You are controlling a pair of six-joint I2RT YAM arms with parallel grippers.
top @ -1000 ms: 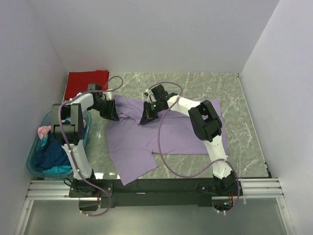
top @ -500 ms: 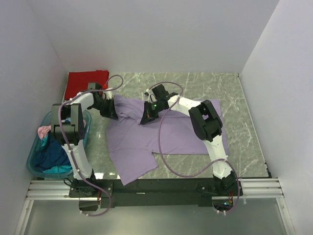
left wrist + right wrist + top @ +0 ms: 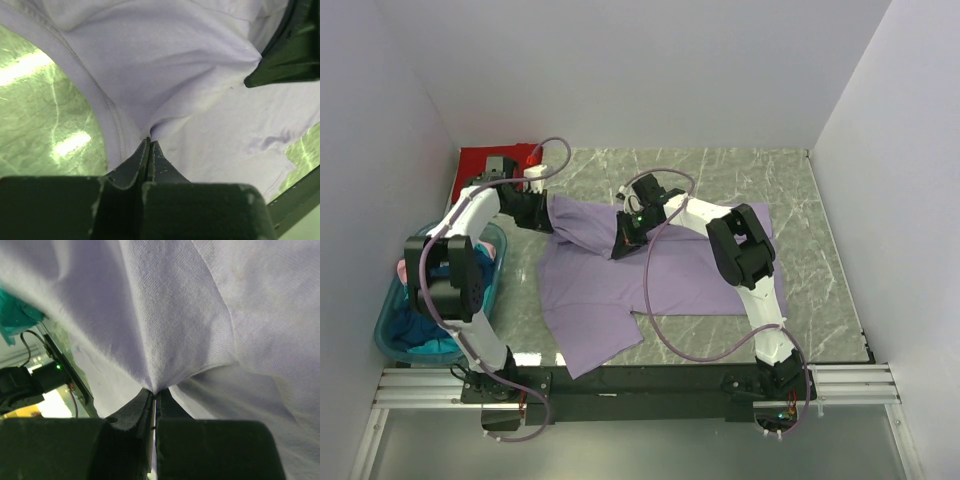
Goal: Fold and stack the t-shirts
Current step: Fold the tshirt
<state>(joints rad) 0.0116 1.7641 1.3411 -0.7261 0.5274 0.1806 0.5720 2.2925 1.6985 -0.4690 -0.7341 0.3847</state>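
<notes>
A light purple t-shirt point(image 3: 660, 280) lies spread on the marble table point(image 3: 740, 175). My left gripper point(image 3: 546, 213) is shut on its far left edge; the pinched cloth point(image 3: 165, 125) rises from the closed fingertips in the left wrist view. My right gripper point(image 3: 623, 241) is shut on the shirt's upper middle; the cloth point(image 3: 165, 355) bunches at its closed tips. The cloth between the two grippers is pulled taut and lifted. A folded red t-shirt point(image 3: 485, 163) lies at the far left corner. Pink, dark blue and teal shirts point(image 3: 425, 320) sit in the tub.
A translucent teal plastic tub point(image 3: 386, 335) stands at the left edge beside the left arm. White walls close the table on the left, back and right. Purple cables loop over both arms.
My left gripper has moved up and left toward the red shirt, dragging the purple shirt's edge with it. The right gripper has barely moved. The cloth between them has stretched.
</notes>
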